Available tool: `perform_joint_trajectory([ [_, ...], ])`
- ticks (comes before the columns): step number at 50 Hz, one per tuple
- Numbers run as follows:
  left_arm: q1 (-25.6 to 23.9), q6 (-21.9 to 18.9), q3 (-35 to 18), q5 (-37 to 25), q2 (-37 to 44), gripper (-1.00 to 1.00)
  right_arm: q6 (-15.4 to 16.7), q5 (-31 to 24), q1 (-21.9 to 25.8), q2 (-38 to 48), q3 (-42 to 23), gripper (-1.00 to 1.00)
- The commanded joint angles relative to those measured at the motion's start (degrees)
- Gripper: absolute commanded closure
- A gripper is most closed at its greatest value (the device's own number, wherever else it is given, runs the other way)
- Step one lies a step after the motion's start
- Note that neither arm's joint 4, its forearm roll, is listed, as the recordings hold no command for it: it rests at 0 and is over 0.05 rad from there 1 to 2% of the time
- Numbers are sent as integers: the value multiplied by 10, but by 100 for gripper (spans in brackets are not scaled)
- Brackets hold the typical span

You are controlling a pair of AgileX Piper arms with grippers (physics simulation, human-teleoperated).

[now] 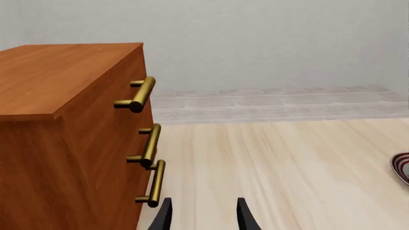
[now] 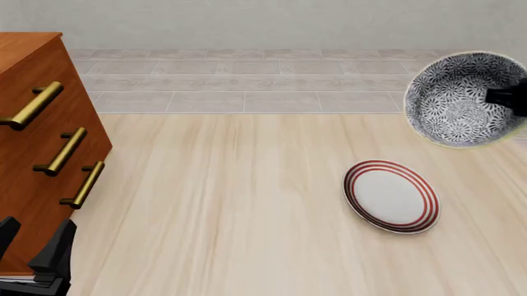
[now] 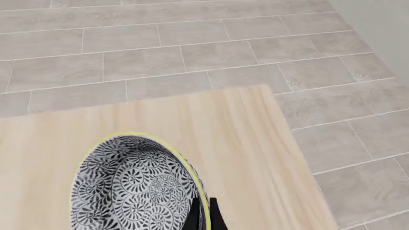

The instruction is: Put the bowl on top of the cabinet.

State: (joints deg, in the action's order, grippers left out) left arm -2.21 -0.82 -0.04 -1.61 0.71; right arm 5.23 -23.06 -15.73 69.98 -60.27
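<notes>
The blue-and-white floral bowl (image 2: 461, 98) hangs in the air at the far right of the front view, tilted, above the table. My right gripper (image 2: 504, 96) is shut on its rim; the right wrist view shows the bowl (image 3: 131, 187) with the fingers (image 3: 204, 215) pinched on its yellowish edge. The reddish-brown cabinet (image 2: 33, 142) with three brass handles stands at the left, and its flat top (image 1: 51, 72) shows in the left wrist view. My left gripper (image 1: 203, 215) is open and holds nothing, low beside the cabinet's front (image 2: 37, 253).
A flat white plate with red rings (image 2: 391, 196) lies on the table right of centre, below the bowl; its edge (image 1: 401, 167) shows in the left wrist view. The table's far edge (image 2: 247, 113) meets a grey tiled floor.
</notes>
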Motion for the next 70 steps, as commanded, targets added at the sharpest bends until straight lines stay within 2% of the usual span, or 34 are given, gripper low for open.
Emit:
perform_joint_trajectory([
  [1, 0, 2, 0, -1, -3, -100, 3, -10, 51, -8, -20, 100],
  [19, 0, 3, 0, -1, -3, -100, 10, 1, 118, 18, -26, 100],
  [27, 2, 5, 0, 1, -1, -100, 9, 11, 169, 37, -27, 100],
  [37, 3, 6, 0, 1, -2, -100, 17, 14, 206, 56, -40, 100],
  [70, 2, 11, -1, 0, -4, -100, 13, 37, 332, 99, -50, 100],
])
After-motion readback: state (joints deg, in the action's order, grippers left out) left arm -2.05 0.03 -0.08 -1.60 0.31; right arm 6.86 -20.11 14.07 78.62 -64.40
